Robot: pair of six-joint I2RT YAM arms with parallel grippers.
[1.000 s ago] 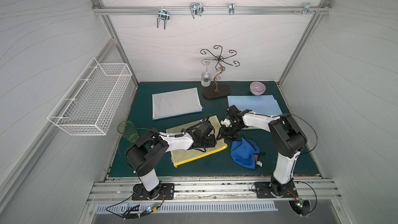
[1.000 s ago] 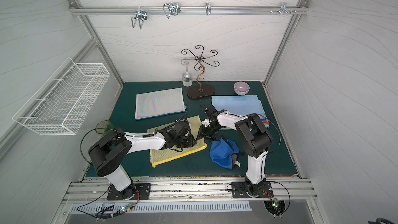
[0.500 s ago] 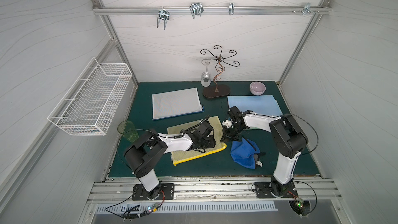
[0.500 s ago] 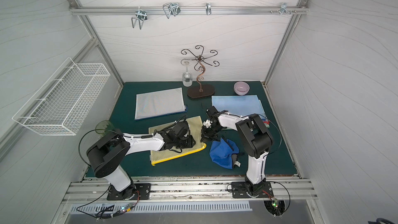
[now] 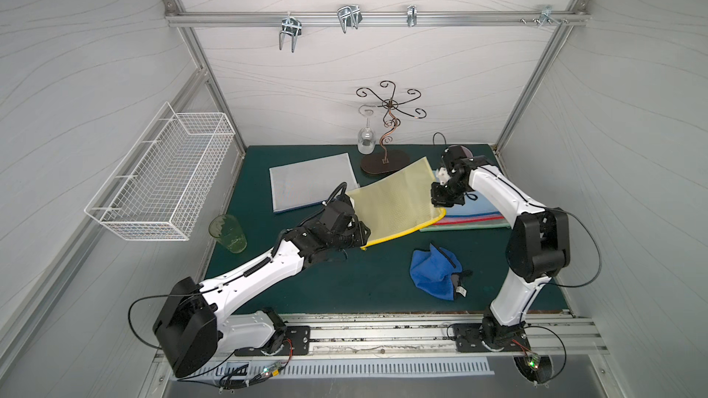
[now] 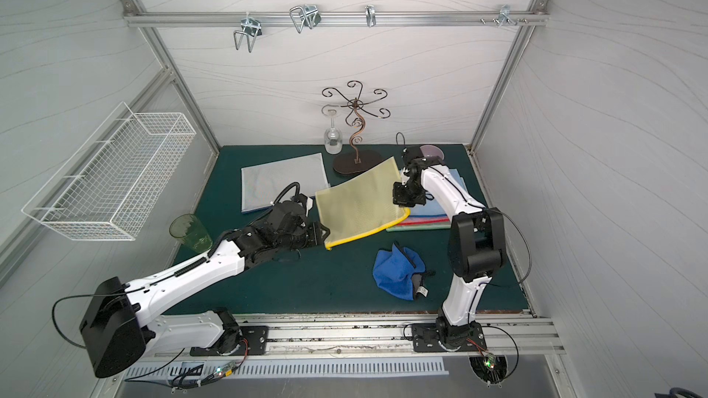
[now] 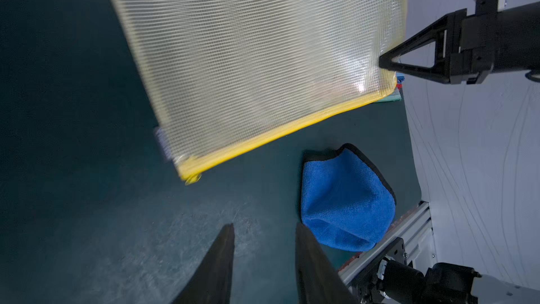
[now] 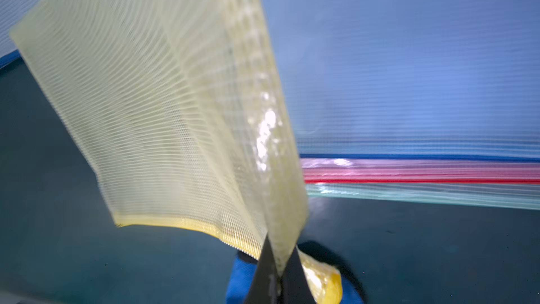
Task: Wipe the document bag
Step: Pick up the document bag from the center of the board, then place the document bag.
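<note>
The document bag is a yellow mesh pouch with a yellow zip edge, lifted off the green mat and tilted. My right gripper is shut on its right edge near the zip corner, and the mesh fans out from the jaws. My left gripper hovers open over bare mat, close to the bag's lower left corner, with nothing between its fingers. A crumpled blue cloth lies on the mat in front of the bag, held by nothing.
A stack of coloured document bags lies under the right arm. A grey bag lies at the back left. A green cup stands at the left edge, a glass stand with a wine glass at the back, a wire basket on the left wall.
The yellow bag lay flat on the mat with both grippers at it. My right gripper has shut on its edge and raised it toward the back right. The left gripper no longer rests on it.
</note>
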